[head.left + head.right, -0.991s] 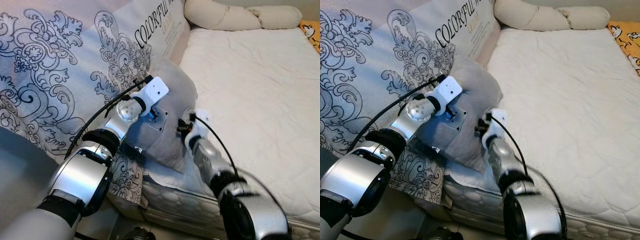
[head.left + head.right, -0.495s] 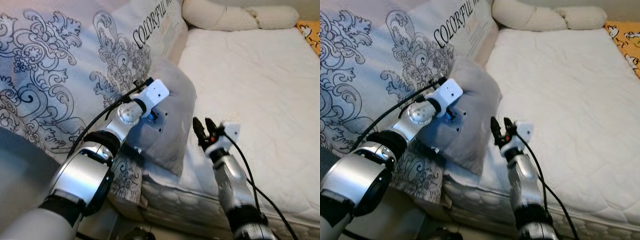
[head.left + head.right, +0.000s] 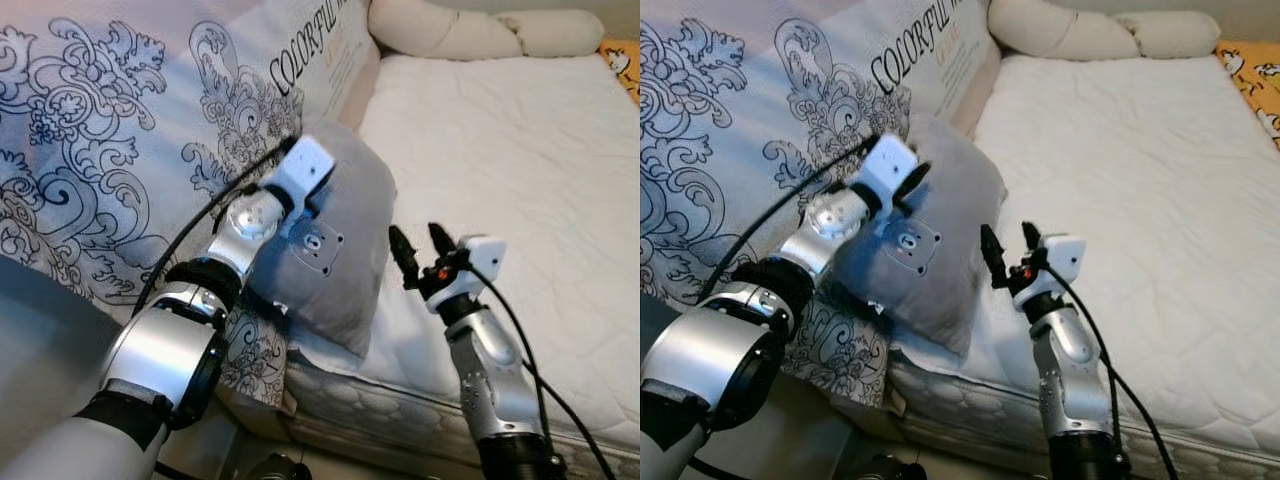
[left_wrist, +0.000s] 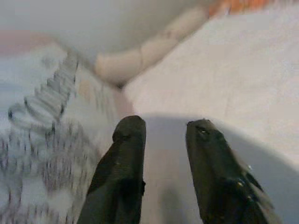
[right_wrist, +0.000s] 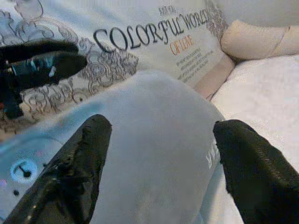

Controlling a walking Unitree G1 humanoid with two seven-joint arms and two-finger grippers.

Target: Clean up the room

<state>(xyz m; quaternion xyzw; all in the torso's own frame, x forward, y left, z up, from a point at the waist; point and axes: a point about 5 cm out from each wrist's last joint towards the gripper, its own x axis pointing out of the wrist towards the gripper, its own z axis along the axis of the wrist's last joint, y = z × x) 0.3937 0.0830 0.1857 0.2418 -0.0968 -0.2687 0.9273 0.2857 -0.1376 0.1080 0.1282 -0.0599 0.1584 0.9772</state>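
At frame centre, your left gripper (image 3: 318, 196) moves above the grey pillow (image 3: 340, 250), jaws narrowly parted; right gripper (image 3: 420, 252) waits wide beside it.

So there's a bare white quilted mattress (image 3: 520, 170) taking up most of the right side, with a long cream bolster pillow (image 3: 480, 30) lying across its far end. A bit of orange patterned fabric (image 3: 622, 62) pokes in at the far right corner, just beside the bolster's end.
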